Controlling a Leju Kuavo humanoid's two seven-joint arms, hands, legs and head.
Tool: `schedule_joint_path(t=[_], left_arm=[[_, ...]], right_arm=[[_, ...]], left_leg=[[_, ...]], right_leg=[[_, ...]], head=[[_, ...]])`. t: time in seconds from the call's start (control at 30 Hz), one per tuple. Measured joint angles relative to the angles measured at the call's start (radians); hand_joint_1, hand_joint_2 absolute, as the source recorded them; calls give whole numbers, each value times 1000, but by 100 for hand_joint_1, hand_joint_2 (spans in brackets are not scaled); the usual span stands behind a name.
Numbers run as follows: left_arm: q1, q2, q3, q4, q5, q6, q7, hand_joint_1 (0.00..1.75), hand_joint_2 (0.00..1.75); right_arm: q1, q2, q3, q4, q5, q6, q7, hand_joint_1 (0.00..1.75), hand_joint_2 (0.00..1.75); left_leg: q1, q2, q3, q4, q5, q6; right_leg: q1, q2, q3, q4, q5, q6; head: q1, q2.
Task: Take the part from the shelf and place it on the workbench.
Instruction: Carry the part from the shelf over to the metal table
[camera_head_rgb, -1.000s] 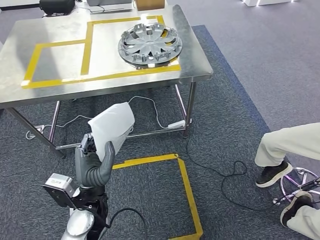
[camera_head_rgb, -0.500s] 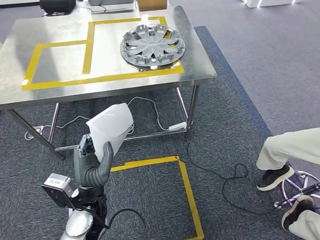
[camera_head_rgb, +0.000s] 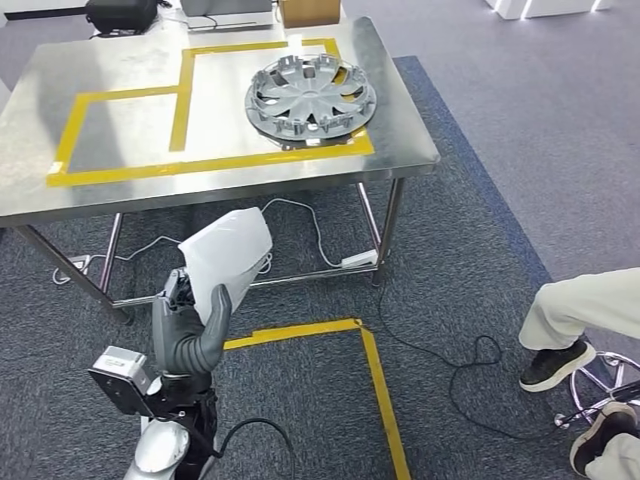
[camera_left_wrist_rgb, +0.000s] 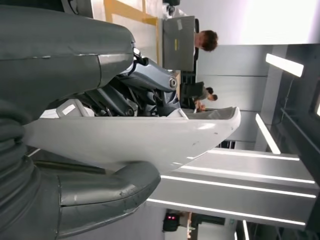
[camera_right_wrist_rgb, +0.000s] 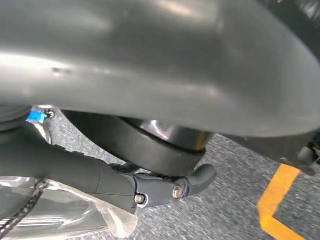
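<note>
The left hand (camera_head_rgb: 187, 330) is gripping a white curved plastic part (camera_head_rgb: 226, 255), its thumb pressing on it, near the shiny steel workbench (camera_head_rgb: 136, 190). The right hand (camera_right_wrist_rgb: 158, 60) is too close to tell.

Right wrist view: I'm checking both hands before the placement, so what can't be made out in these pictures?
- Right hand: right wrist view, dark curved body parts fill the frame; grip unclear.
- Left hand: head view, white part covers its fingers.
- Person: head view, cut off by the edge.

Workshop floor, steel workbench (camera_head_rgb: 113, 190) with yellow tape, grey carpet (camera_head_rgb: 468, 230), trailing cables (camera_head_rgb: 445, 350)
</note>
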Motion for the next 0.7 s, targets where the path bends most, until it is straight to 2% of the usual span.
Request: schedule_joint_path(t=[0.07, 0.1, 0.13, 0.2, 0.23, 0.27, 0.3, 0.33, 0.37, 0.4, 0.43, 0.57, 0.6, 0.63, 0.7], left_arm=[[-1, 0, 0, 0, 1, -1, 0, 175, 175], [-2, 0, 0, 0, 1, -1, 0, 175, 175], [-2, 0, 0, 0, 1, 0, 0, 175, 175], [0, 2, 0, 0, 3, 2, 0, 175, 175], [1, 3, 0, 0, 4, 3, 0, 175, 175], [2, 5, 0, 0, 4, 4, 1, 175, 175], [2, 6, 0, 0, 5, 4, 1, 175, 175], [2, 6, 1, 0, 5, 4, 1, 175, 175], [2, 6, 1, 0, 6, 4, 1, 175, 175], [1, 6, 1, 0, 6, 4, 1, 175, 175], [1, 6, 1, 0, 7, 4, 1, 175, 175], [1, 5, 1, 0, 9, 4, 1, 175, 175], [0, 4, 1, 0, 9, 4, 1, 175, 175], [0, 2, 1, 0, 9, 4, 1, 175, 175], [-1, 1, 1, 0, 9, 4, 1, 175, 175]], right_arm=[[2, 1, -1, 0, 0, 1, 0, 0, 0], [2, 1, -1, 0, 0, 2, 0, 0, 0], [1, 1, -1, 0, 0, 2, 0, 0, 0], [2, 1, -2, 0, 0, 4, 0, 0, 0], [2, 1, -2, 0, 0, 5, 0, 0, 0], [3, 1, -3, 0, 0, 5, 0, 0, 0], [3, 1, -3, 0, 0, 5, 0, 0, 0], [3, 1, -4, 0, 1, 6, 0, 0, 0], [3, 1, -4, 0, 1, 6, 0, 0, 0], [2, 1, -5, 0, 1, 6, 0, 0, 0], [1, 1, -5, 0, 1, 7, 1, 0, 0], [-1, 1, -6, 0, 1, 7, 0, 0, 0], [-2, 1, -6, 0, 1, 8, 0, 0, 0], [-4, 1, -6, 0, 2, 8, 0, 0, 0], [-4, 1, -6, 0, 2, 10, 0, 0, 0]], left_leg=[[1, 1, -3, 17, -14, -13], [3, 2, -17, 50, -31, -20], [6, 3, -42, 102, -55, -25], [12, 4, -111, 230, -100, -34], [15, 4, -135, 268, -101, -36], [16, 4, -145, 272, -84, -37], [18, 4, -135, 235, -47, -37], [19, 5, -112, 172, -2, -36], [18, 6, -87, 110, 30, -34], [17, 7, -64, 56, 46, -30], [15, 8, -53, 26, 48, -25], [14, 5, -42, 6, 33, 1], [15, 5, -38, 3, 32, 7], [17, 5, -33, 1, 30, 13], [14, 6, -29, 1, 24, 20]], right_leg=[[-5, 0, 8, -8, 0, -9], [-8, -1, 13, -11, -1, -14], [-9, -2, 19, -13, -3, -18], [-9, -3, 26, -13, -9, -22], [-9, -3, 31, -13, -12, -22], [-9, -2, 37, -13, -16, -22], [-10, -1, 44, -12, -21, -20], [-10, -1, 52, -13, -27, -17], [-8, 0, 57, -12, -33, -13], [-7, 0, 61, -11, -38, -7], [-6, -1, 61, -12, -42, -1], [-7, -4, 59, -10, -56, 22], [-7, -4, 47, 17, -70, 26], [-8, -3, 22, 64, -92, 29], [-7, -3, -57, 202, -141, 31]], head=[[-2, 0], [-5, 0], [-7, 0], [-9, 0], [-9, 0], [-10, 0], [-10, 0], [-10, 0], [-9, 0], [-10, 0], [-9, 0], [-3, 0], [0, 0], [3, 0], [7, 0]])
